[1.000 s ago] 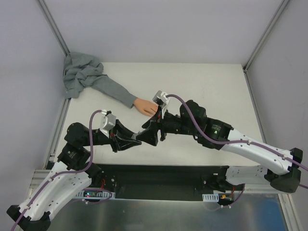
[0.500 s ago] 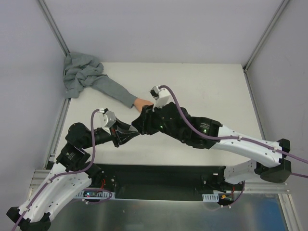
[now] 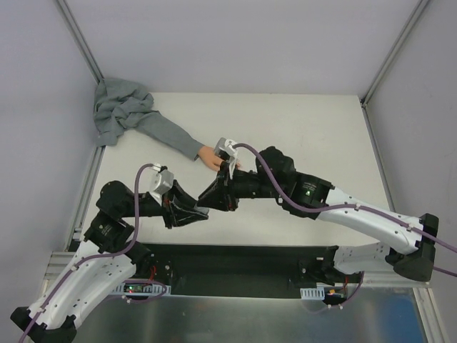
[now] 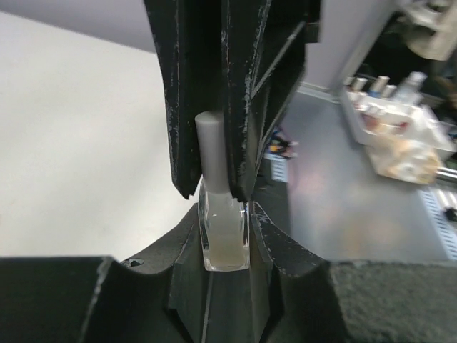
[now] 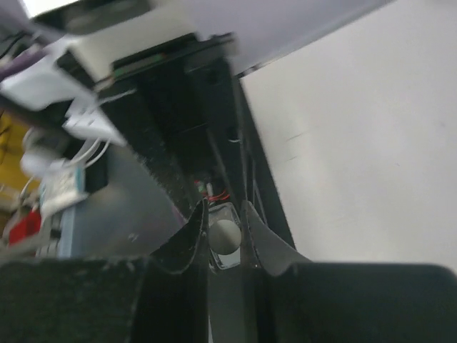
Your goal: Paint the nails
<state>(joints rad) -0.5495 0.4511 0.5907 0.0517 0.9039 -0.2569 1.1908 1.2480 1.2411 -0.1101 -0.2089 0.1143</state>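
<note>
Now my left jaws pinch the clear bottle [image 4: 225, 239], my right jaws its grey cap [image 4: 213, 153]; beyond, the fake hand [image 3: 209, 156] lies on the desk [image 3: 314, 128], pointing right, nails too small to see, sleeve [image 3: 168, 136] trailing far-left.

You have a black left pincer [image 4: 223, 214], scuffed pale along its edges. Between its fingers sits a clear bottle [image 4: 226, 243] with a faint beige-grey tint low down. The cap [image 4: 212, 146] above it is plain matt grey, flanked by the black right pincer [image 4: 214, 187], which is flecked with white scratches. Just beyond the right pincer lies a peach-pink fake hand [image 3: 210, 157] in a grey sleeve [image 3: 161, 132]. Its nails seem to match the skin, though they're too small to be sure. The table [image 3: 307, 128] is off-white.
</note>
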